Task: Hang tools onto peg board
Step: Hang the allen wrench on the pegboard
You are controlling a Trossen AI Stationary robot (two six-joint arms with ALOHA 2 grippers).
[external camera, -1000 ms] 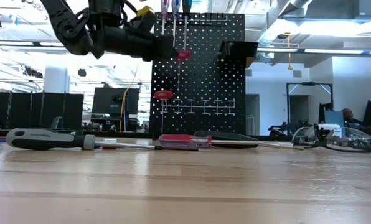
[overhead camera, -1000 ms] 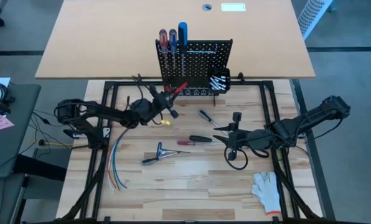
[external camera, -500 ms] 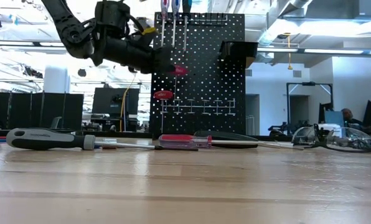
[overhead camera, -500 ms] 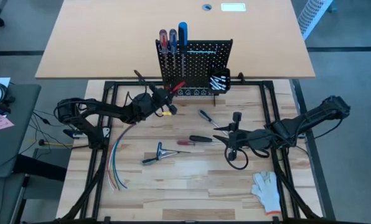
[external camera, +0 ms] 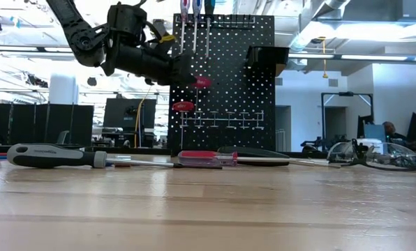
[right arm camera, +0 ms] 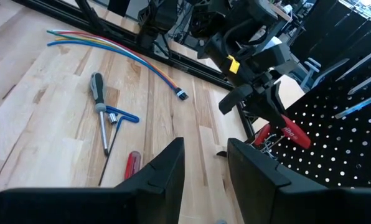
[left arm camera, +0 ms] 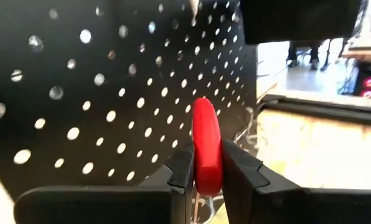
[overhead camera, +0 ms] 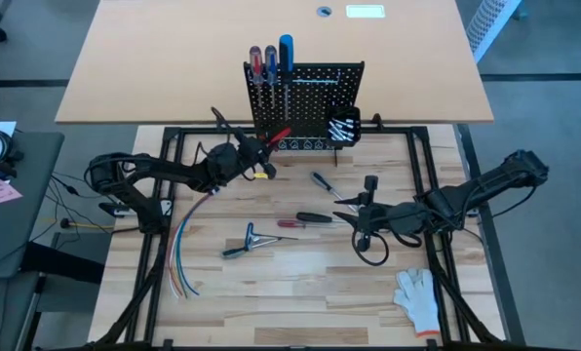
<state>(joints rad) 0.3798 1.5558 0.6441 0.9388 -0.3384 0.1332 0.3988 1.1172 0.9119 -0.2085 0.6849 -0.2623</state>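
Note:
The black peg board (overhead camera: pixel 305 97) stands upright at the table's far edge, with three screwdrivers (overhead camera: pixel 270 60) hanging along its top. My left gripper (left arm camera: pixel 205 180) is level in front of the board's left half and is shut on a red T-handle hex key. My right gripper (right arm camera: pixel 205 168) hovers open over the table's right middle, with nothing between its fingers. On the wood lie a black-handled screwdriver (overhead camera: pixel 320 182), a small red one (overhead camera: pixel 289 223) and a blue-handled tool (overhead camera: pixel 247 239). My left gripper pinches the red handle (left arm camera: pixel 205 143) of the hex key between its two fingers. The fingers come in level from the table's left side, slanting toward the board. The hex key is lifted clear of the table, close before the board's holes (external camera: pixel 202 81). Whether it touches the board, I cannot tell.
A small black bin (overhead camera: pixel 344 127) with silver bits hangs on the board's lower right. A bundle of coloured wires (overhead camera: pixel 178 255) lies at the left and a white glove (overhead camera: pixel 419 297) at the near right. Bare wood lies along the near edge.
My left gripper has lowered the red T-handle hex key in front of the peg board, rolling a little at the wrist. The red handle now sits lower against the board than before. The grip has stayed shut.

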